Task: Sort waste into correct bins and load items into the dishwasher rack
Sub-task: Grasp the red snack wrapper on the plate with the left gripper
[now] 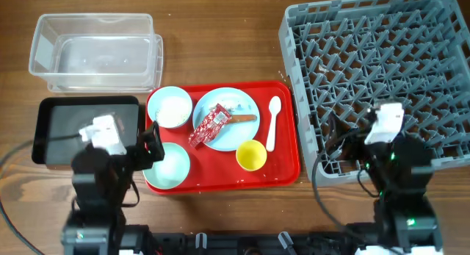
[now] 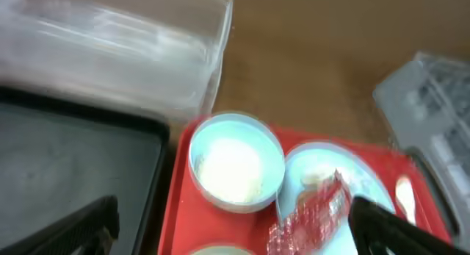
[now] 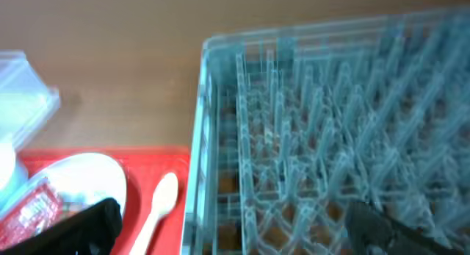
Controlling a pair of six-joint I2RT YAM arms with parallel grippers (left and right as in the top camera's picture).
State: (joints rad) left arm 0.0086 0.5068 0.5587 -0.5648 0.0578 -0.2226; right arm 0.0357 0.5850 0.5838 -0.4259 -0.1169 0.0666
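On the red tray a pale blue plate carries the crumpled red-and-white wrapper and a thin brown stick. A light blue bowl holds white rice-like crumbs; it also shows in the left wrist view. A mint-green bowl, yellow cup and white spoon sit there too. The clear tub and black tray lie at left, the grey rack at right. My left gripper is open above the tray's left side. My right gripper is open over the rack's near-left corner.
Bare wooden tabletop lies between the clear tub and the rack. Both arm bases and cables stand along the front edge. The right wrist view shows the spoon beside the rack wall.
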